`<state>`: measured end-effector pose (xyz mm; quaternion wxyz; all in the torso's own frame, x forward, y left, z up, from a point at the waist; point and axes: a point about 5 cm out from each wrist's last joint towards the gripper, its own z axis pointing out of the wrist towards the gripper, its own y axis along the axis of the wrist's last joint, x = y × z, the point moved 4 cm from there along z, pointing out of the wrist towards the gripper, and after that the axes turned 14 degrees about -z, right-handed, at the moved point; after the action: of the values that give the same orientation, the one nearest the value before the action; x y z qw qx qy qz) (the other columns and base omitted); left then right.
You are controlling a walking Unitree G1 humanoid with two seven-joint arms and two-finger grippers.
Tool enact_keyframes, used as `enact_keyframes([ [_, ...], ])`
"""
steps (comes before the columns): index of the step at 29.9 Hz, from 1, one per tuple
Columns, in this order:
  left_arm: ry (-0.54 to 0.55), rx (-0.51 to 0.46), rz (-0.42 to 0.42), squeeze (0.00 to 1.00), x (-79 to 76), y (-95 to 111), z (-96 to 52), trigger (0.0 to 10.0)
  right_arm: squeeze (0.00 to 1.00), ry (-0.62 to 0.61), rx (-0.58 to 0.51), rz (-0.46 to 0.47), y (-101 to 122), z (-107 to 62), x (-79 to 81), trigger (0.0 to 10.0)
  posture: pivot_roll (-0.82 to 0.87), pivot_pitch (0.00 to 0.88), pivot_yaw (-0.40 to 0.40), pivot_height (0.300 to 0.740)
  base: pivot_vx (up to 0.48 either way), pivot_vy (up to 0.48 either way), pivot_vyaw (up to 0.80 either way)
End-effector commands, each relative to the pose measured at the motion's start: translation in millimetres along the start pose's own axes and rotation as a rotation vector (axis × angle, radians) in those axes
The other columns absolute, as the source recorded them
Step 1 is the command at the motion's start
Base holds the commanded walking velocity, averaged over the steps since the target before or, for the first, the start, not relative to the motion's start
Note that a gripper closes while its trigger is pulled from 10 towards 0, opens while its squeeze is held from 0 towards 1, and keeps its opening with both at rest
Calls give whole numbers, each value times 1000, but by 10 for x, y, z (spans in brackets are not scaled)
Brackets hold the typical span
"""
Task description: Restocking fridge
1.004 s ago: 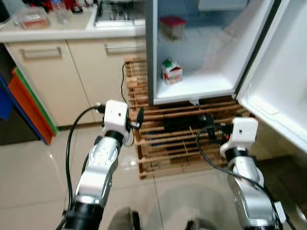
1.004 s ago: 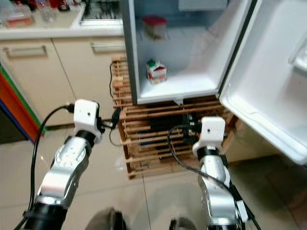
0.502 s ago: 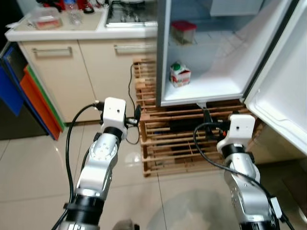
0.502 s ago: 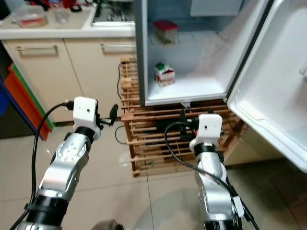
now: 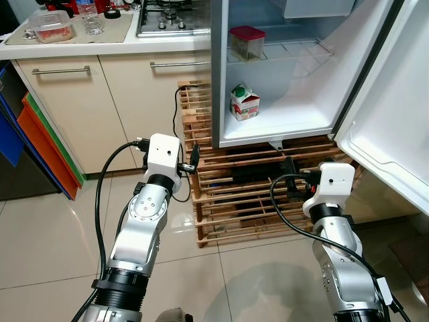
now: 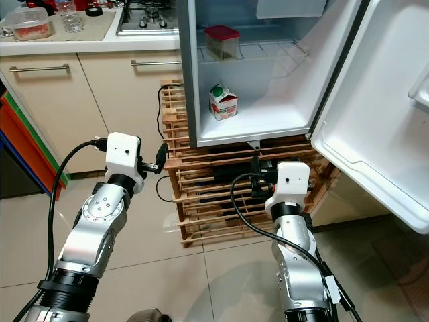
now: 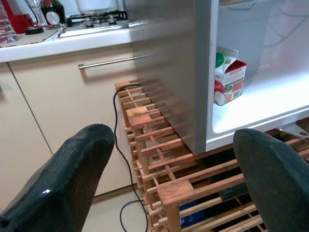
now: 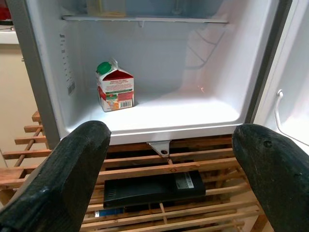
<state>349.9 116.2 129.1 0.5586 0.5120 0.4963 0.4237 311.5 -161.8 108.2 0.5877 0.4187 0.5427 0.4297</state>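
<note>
Fridge [image 5: 281, 127] open, door [image 5: 395, 114] swung out toward 3 o'clock. Carton [image 5: 244, 102] upright on bottom shelf at 12; red-lid box [image 5: 247, 41] on wire shelf above. Left tool [image 7: 164, 159] and right tool [image 8: 169, 159] both spread wide, holding nothing, raised before wooden pallet [image 5: 248, 181]. Desk [image 5: 80, 43] w/ hob [image 5: 171, 13] at 11.
</note>
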Motion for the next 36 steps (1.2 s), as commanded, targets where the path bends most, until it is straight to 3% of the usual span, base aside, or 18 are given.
enact_keyframes([
  [1,4,-10,4,0,4,35,31,10000,0,1,5,-10,-21,7,-1,10000,49,42,20,740,0,0,0],
  [13,-30,-26,-17,0,-64,67,49,10000,0,16,3,-19,-20,10,27,10000,40,40,20,740,0,0,0],
  [26,-53,-45,-58,0,-143,74,-17,10000,0,23,13,-19,-53,17,33,10000,43,39,16,740,0,-478,0],
  [33,-4,-9,-54,0,-31,-27,-11,10000,0,17,17,-33,-56,22,7,10000,41,39,14,740,0,-274,340],
  [36,44,20,-36,0,153,-132,-76,10000,0,-2,28,-36,-90,11,-37,10000,40,36,12,740,0,0,771],
])
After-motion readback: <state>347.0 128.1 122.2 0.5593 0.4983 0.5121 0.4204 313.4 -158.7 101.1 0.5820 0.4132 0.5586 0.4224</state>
